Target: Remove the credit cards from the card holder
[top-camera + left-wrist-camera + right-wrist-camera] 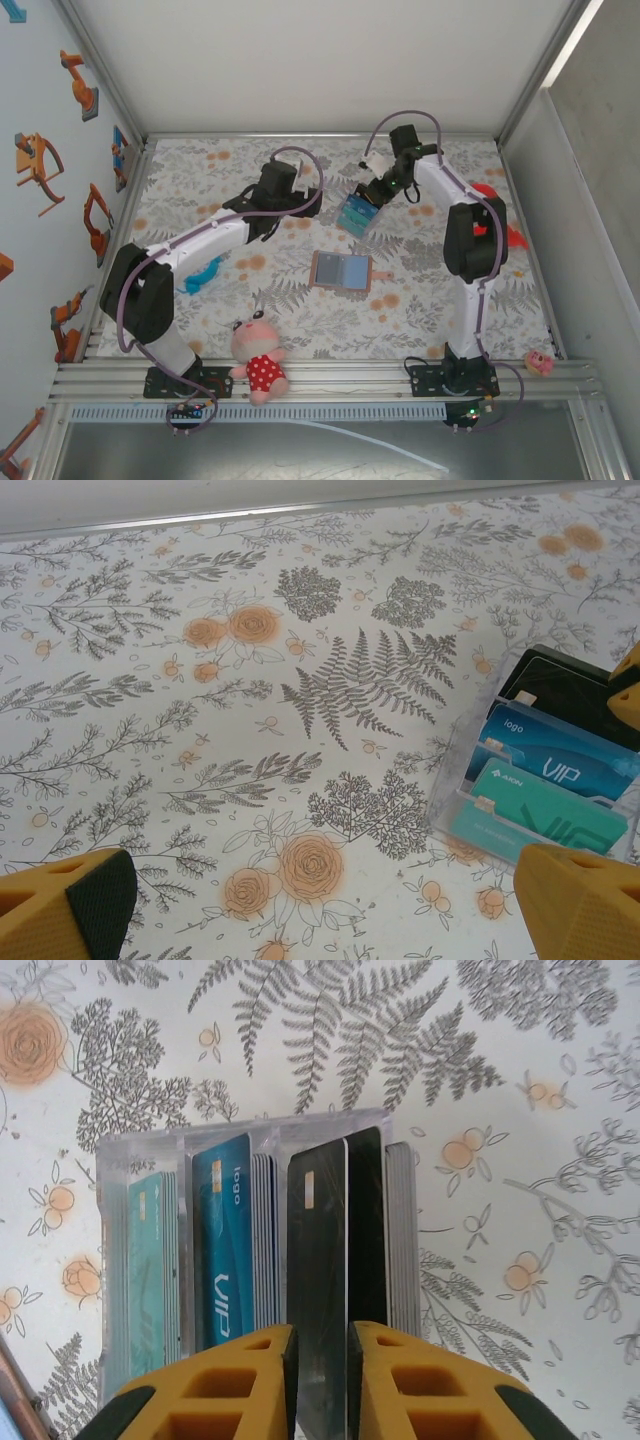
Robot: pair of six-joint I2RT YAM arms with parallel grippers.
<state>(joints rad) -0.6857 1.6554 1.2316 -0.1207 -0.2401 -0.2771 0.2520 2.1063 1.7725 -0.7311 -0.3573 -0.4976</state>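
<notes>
Card holder [340, 270] lies open and flat on the flowered table [540, 1110], blue-grey inside facing up. It sits apart from both grippers, back toward the arm bases.

The right gripper [320, 1345] has its yellow fingers [250, 1380] set close on either side of a black card [318, 1240]. Whether the pads press the card or stand just off it cannot be told. The black card stands on edge in the end slot of a clear rack [240, 1130]. A blue card [225, 1240] stands in the next slot and a teal card [150, 1260] in the one beyond it.

The left gripper [325, 905] is released, with its fingers spread wide over bare table and nothing between them. The same rack stands near its right finger.
</notes>
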